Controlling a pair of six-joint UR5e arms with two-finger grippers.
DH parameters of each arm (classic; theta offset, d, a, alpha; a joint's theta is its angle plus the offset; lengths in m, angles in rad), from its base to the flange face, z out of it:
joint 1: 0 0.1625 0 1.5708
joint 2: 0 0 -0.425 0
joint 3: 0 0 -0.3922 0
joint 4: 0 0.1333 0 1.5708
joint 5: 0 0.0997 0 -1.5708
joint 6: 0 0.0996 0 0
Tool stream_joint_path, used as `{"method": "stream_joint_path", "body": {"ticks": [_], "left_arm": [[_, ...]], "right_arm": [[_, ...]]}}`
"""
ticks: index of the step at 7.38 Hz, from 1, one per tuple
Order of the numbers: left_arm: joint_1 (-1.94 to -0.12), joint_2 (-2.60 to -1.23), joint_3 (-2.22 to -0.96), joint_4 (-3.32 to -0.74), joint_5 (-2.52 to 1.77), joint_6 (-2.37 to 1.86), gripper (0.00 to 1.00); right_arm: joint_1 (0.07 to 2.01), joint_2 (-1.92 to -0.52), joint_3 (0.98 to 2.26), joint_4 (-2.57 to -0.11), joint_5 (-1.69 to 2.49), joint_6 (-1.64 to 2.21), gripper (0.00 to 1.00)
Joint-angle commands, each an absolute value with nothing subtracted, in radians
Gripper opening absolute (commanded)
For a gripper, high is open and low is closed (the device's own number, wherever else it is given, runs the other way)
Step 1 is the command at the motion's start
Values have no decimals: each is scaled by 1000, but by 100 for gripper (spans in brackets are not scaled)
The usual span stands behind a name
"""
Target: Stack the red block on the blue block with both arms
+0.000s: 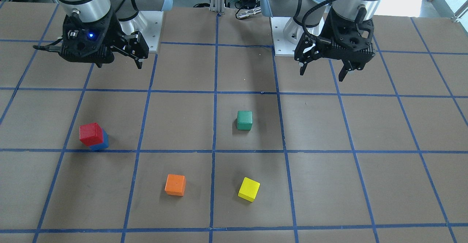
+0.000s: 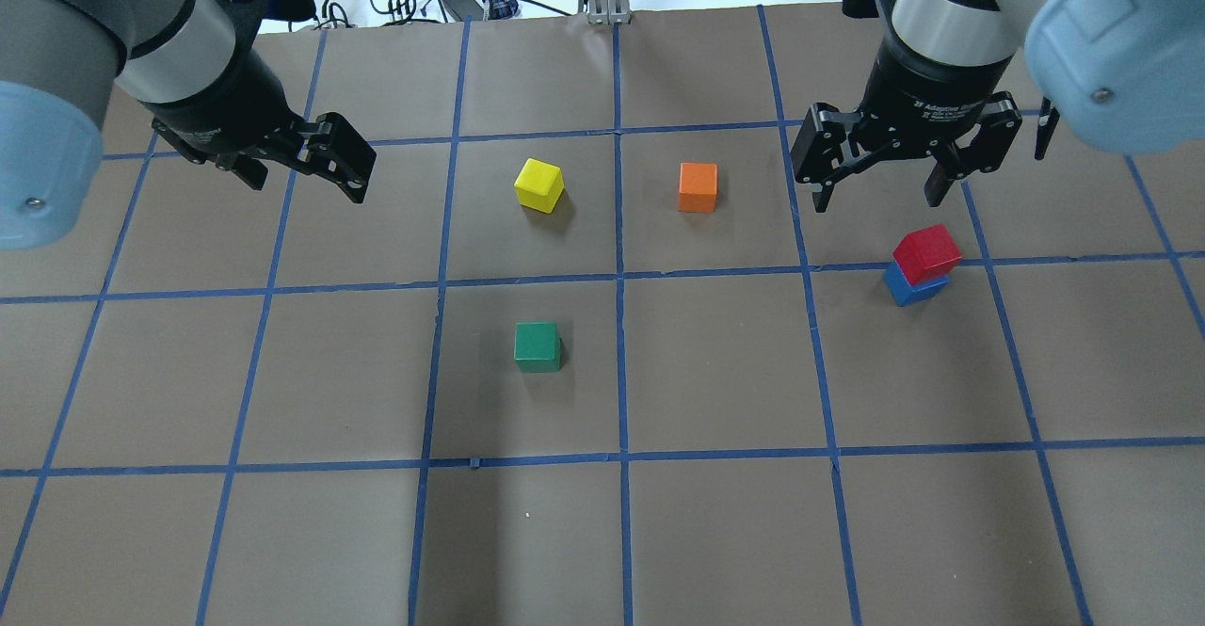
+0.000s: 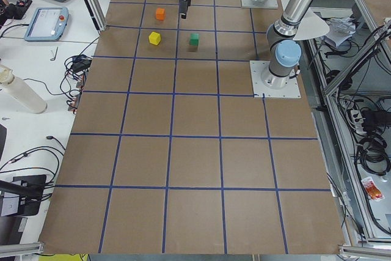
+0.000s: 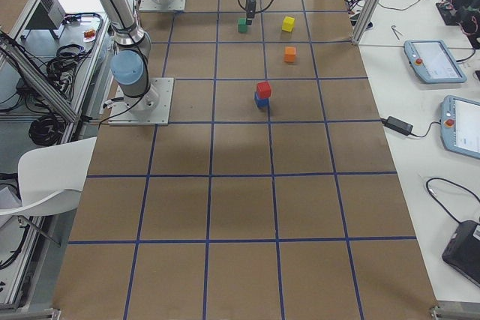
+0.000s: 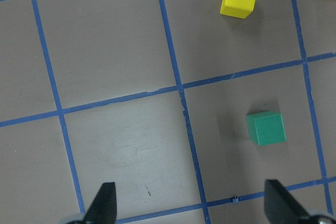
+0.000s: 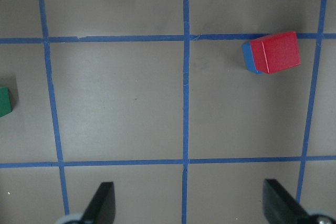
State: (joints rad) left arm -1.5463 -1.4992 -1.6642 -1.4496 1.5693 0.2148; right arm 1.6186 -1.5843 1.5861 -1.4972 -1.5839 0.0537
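Closest to the robot, the two pincers hang in the air over the bench [image 2: 715,372]. The left pincer [image 1: 321,74] has its jaws spread apart and holds nothing. The right pincer [image 2: 875,200] has its jaws spread wide as well, and it holds nothing.

Next, looking down from above, comes the green block [image 2: 538,346], alone in its square. From the green block, the red block [image 2: 927,252] is at about 3 o'clock, on the robot's right side. It sits right on top of the blue block [image 2: 908,289], touching it, and a bit of blue peeks out from under it. This stack stands just beside a blue tape line [image 2: 715,272]. The right pincer is up in the air, apart from the stack.

Farthest out, the yellow block [image 2: 539,184] is at 12 o'clock from the green one. The orange block [image 2: 698,187] is between 1 and 2 o'clock. These two are near each other but not touching.
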Motion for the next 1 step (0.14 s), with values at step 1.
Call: {"method": "stream_joint_path", "body": {"ticks": [1], "left_arm": [[-1546, -1500, -1663, -1450, 1569, 215, 100]], "right_arm": [[1617, -1586, 1586, -1496, -1583, 54, 100]]}}
